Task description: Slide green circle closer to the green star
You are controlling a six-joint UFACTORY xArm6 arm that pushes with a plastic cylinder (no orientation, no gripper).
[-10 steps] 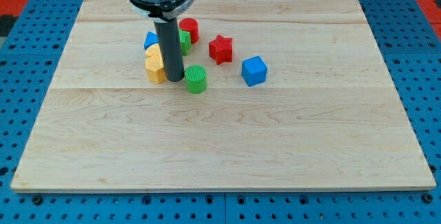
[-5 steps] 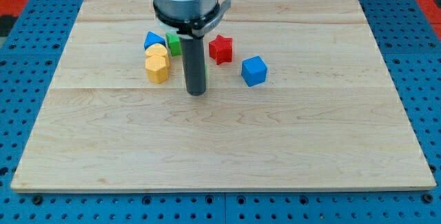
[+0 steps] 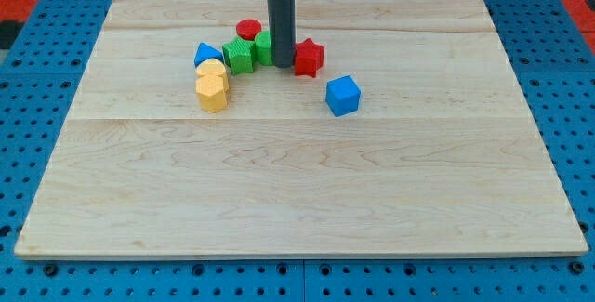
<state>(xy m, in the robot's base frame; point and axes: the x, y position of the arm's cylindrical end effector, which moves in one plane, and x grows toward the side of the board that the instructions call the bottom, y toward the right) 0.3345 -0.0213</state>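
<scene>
The green circle (image 3: 263, 47) stands in the upper middle of the wooden board, touching the right side of the green star (image 3: 239, 57). My tip (image 3: 281, 66) rests just right of the green circle, between it and the red star (image 3: 310, 57). The rod hides the circle's right edge.
A red cylinder (image 3: 247, 30) sits just above the two green blocks. A blue triangle (image 3: 206, 54) and two yellow blocks (image 3: 212, 89) lie to the view's left of the star. A blue cube (image 3: 342, 95) stands below and right of the red star.
My tip moved toward the view's top and right. The green circle slid up the board from below the cluster to touch the green star. The red star shifted slightly up and right.
</scene>
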